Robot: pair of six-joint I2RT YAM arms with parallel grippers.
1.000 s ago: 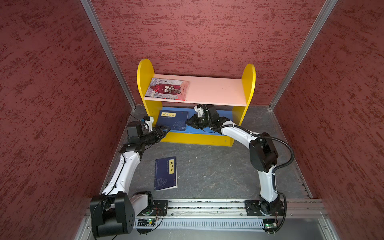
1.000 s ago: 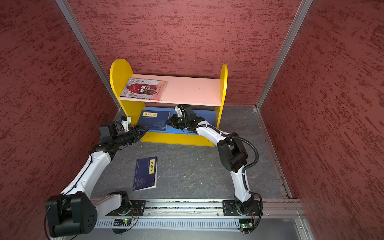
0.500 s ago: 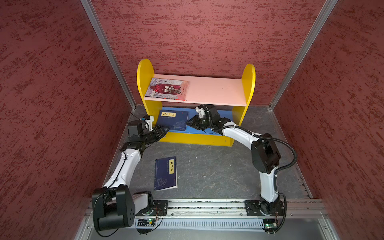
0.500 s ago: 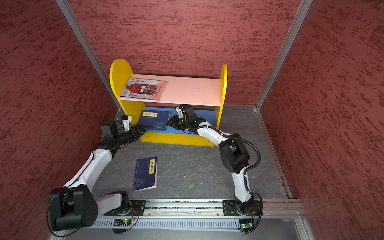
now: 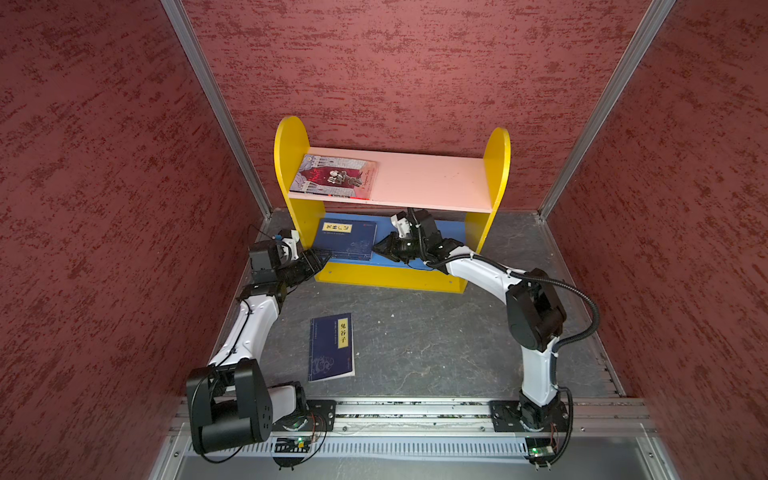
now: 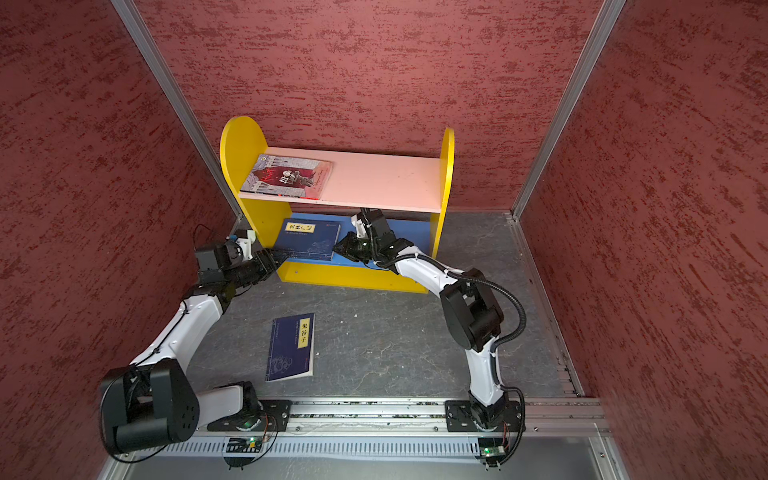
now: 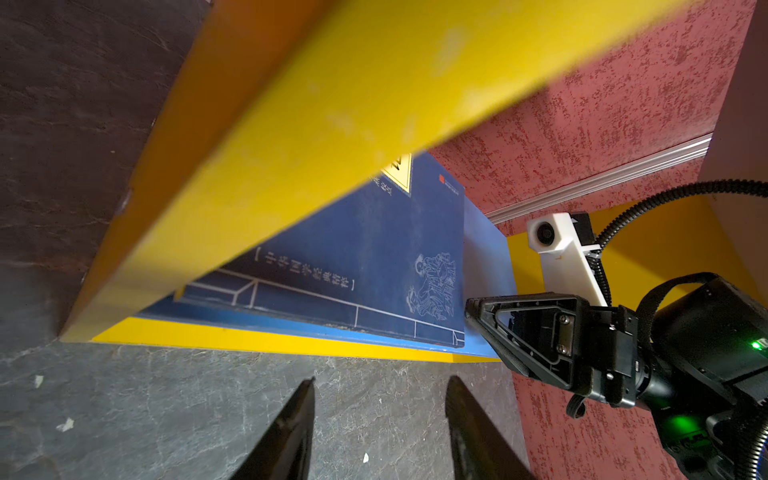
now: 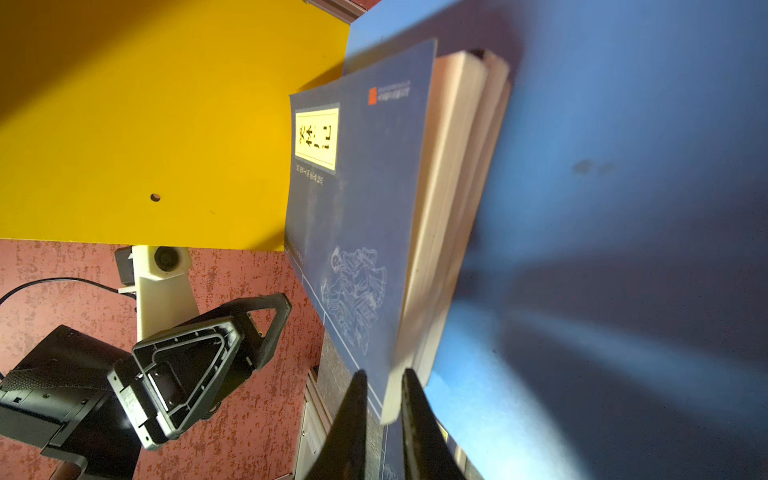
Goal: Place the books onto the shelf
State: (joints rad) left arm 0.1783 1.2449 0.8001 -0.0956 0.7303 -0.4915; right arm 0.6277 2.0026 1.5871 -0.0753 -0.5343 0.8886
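One loose book (image 5: pixel 331 347): laid flat on counter (image 5: pixel 415 332).
Left tool (image 7: pixel 380 380): held open, empty.
Right tool (image 8: pixel 384 371): clamped on shelved book (image 8: pixel 357 187) edge.

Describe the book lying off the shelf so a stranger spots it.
Find the yellow-sided wooden bookshelf at the red back wall. On the dark grey floor before it lies a thin navy blue paperback with a yellow title label. It is the only book off that bookshelf.

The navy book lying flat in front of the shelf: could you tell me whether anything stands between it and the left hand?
Nothing visible does. Only bare table separates the navy book from the left hand, which is open at the shelf's lower front corner.
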